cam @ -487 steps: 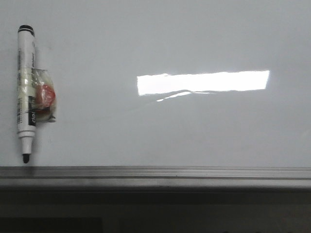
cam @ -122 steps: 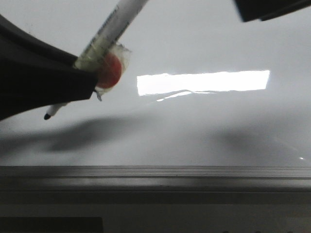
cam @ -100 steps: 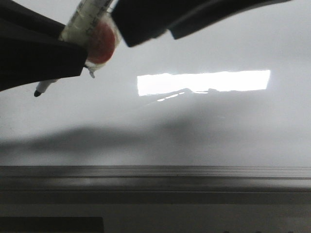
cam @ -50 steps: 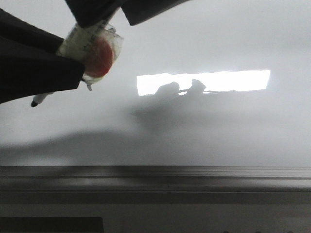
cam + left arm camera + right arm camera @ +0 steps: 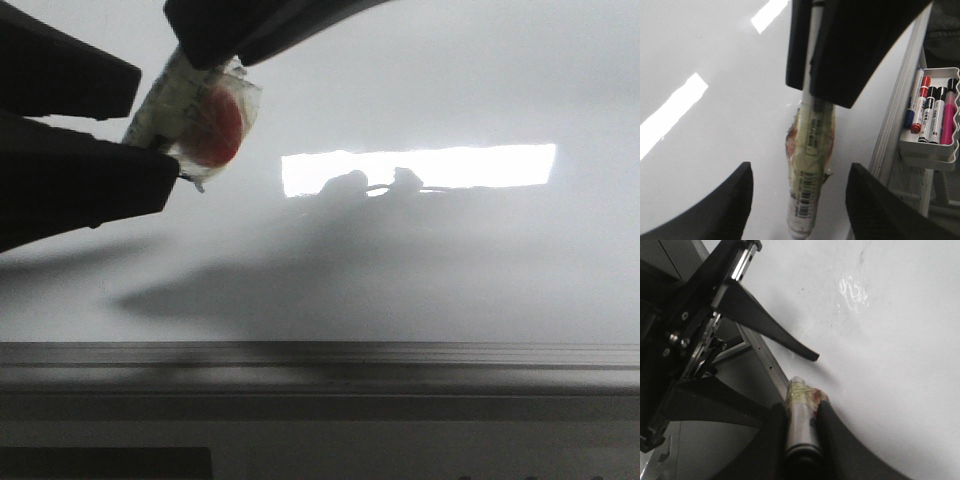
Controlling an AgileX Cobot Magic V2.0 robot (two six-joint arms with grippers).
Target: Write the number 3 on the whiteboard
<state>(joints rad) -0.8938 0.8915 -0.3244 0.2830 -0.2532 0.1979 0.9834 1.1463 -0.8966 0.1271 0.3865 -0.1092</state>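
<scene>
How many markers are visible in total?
6: one taped marker gripped by the right tool over the whiteboard; five in the tray beside it. Others may be hidden.

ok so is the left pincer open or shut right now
Open. In the left wrist view the left pincer has its fingers spread clear of the marker, which the right pincer grips.

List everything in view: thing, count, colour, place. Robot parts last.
whiteboard: one, glossy white-grey, fills the front view; no digit visible on it.
edge strip: one, grey metal, along the board's near edge.
glare: one bright rectangle, on the board.
marker: one, white barrel wrapped in tape with a red patch, held above the board.
tray of markers: one white tray with blue, red, black and pink markers, beside the board.
right gripper: black, shut on the marker.
left gripper: black, open around the marker.
</scene>
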